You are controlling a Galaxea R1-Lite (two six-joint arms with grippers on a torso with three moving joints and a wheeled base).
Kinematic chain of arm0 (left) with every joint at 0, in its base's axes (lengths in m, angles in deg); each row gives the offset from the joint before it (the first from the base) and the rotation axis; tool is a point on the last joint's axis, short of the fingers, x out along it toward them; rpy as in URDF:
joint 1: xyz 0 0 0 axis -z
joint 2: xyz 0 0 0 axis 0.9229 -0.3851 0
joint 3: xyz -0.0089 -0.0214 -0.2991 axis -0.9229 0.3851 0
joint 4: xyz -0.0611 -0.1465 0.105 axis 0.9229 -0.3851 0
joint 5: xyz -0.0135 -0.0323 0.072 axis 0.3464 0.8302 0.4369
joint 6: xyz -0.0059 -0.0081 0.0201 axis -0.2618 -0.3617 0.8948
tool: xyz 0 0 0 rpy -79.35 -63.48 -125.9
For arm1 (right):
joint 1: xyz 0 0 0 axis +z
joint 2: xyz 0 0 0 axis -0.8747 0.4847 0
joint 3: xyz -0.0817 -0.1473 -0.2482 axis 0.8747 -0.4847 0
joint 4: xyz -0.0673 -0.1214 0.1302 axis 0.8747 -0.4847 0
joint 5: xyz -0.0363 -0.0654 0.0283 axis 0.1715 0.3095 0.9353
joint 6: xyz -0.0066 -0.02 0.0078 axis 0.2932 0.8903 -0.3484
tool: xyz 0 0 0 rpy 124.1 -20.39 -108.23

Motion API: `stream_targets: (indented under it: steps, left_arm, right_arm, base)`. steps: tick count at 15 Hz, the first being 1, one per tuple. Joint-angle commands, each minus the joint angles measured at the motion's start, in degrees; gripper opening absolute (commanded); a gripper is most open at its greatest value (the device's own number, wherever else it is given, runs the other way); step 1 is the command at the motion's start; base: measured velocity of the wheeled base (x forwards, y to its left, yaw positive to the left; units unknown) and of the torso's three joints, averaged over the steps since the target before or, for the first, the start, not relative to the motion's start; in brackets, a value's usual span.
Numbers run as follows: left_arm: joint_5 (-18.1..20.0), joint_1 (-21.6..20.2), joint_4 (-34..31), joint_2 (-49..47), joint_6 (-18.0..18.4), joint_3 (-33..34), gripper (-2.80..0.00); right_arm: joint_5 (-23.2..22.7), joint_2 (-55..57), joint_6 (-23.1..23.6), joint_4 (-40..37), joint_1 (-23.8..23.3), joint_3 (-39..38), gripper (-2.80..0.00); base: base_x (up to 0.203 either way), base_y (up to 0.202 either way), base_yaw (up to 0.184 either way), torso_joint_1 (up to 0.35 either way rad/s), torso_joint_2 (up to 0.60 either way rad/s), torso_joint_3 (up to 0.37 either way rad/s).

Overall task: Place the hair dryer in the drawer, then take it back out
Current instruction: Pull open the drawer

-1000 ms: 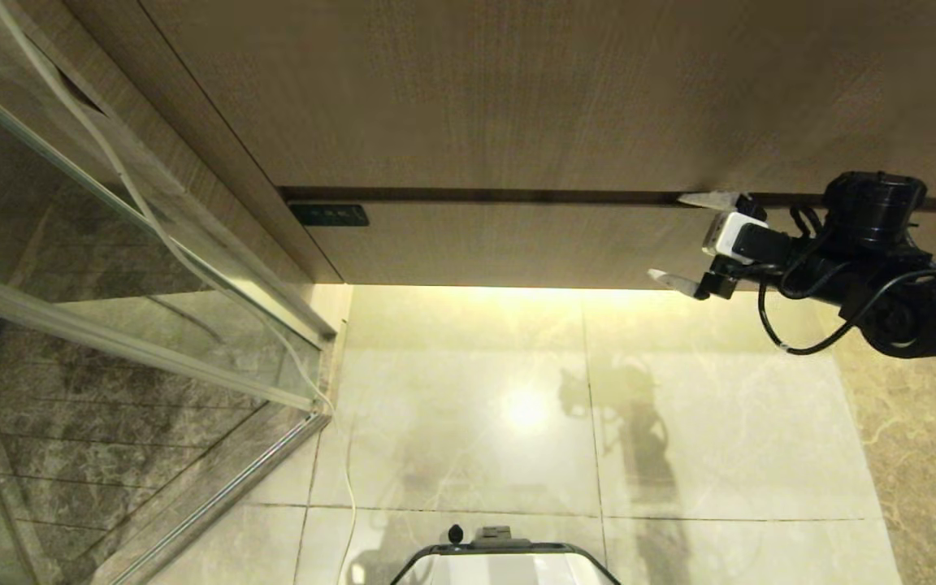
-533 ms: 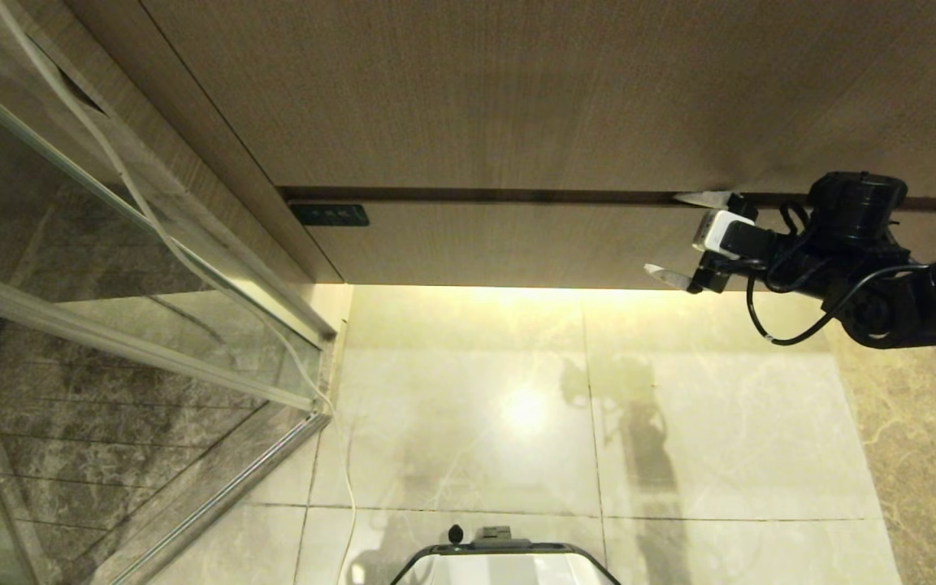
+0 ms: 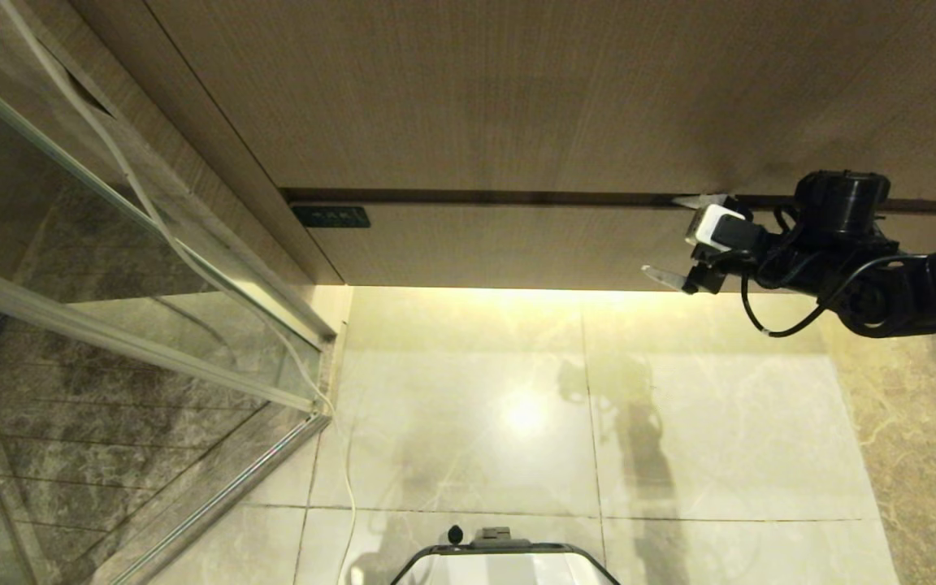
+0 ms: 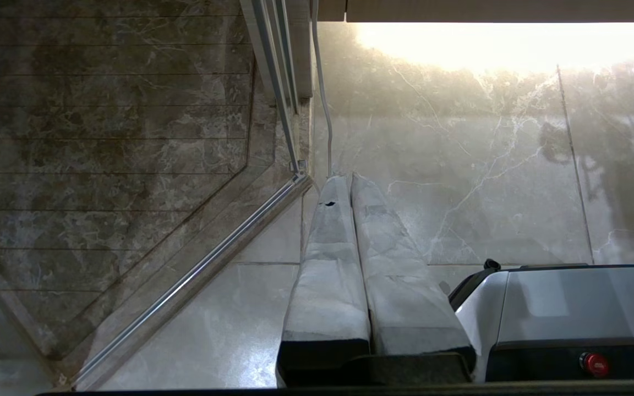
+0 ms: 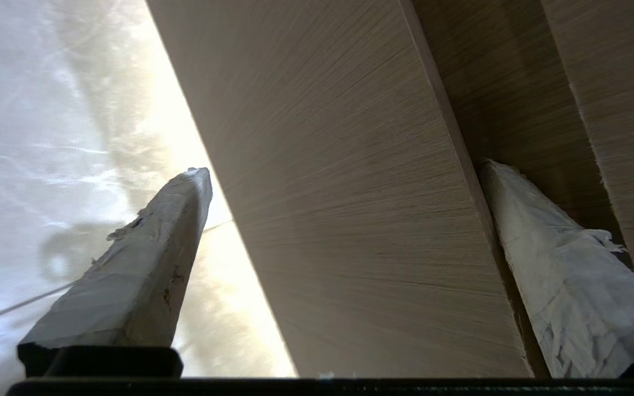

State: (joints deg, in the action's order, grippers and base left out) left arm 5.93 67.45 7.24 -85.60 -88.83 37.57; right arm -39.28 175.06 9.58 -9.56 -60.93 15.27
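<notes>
The drawer (image 3: pixel 509 244) is closed, a low wood-grain front with a small black plate (image 3: pixel 330 216) at its left end. My right gripper (image 3: pixel 669 237) is open at the drawer's right part and straddles the front. One finger sits at the dark gap above the front, the other hangs below its bottom edge. In the right wrist view the drawer (image 5: pixel 350 231) front fills the space between the spread fingers of the right gripper (image 5: pixel 344 170). The hair dryer is out of view. My left gripper (image 4: pixel 348 179) is shut, parked over the floor.
A taller wood-grain panel (image 3: pixel 517 89) rises above the drawer. A glass shower door (image 3: pixel 110 268) with a metal frame stands at the left, and a thin white cord (image 3: pixel 305 382) runs down it to the floor. My base (image 3: pixel 504 561) is at the near edge of the lit marble floor.
My right arm has edged left along the drawer front with its fingers still spread wide. Nothing else has moved.
</notes>
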Motion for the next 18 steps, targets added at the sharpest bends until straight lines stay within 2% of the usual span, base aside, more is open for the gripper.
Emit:
stream_targets:
  steps: [1,7,14,18]
  left_arm:
    - [0.02,-0.01,0.00,0.02,-0.01,0.09,-2.80]
    - [0.01,-0.01,0.00,0.02,-0.01,0.06,-2.80]
    - [-0.06,-0.01,0.00,0.05,-0.01,0.09,-2.80]
    - [0.00,-0.01,0.00,0.02,-0.01,0.05,-2.80]
  right_arm:
    - [0.66,-1.03,-1.40,-6.79,-0.15,0.04,0.00]
    - [6.25,-3.39,-9.73,-10.83,-0.07,0.42,0.00]
    - [7.15,-9.43,-9.91,-16.98,-0.07,-5.41,0.00]
    - [8.23,-15.54,-10.03,-23.21,-0.08,-9.22,0.00]
  base:
    - [0.000,0.000,0.000,0.000,0.00,0.000]
    - [0.000,0.000,0.000,0.000,0.00,0.000]
    - [0.000,0.000,0.000,0.000,0.00,0.000]
    - [0.000,0.000,0.000,0.000,0.00,0.000]
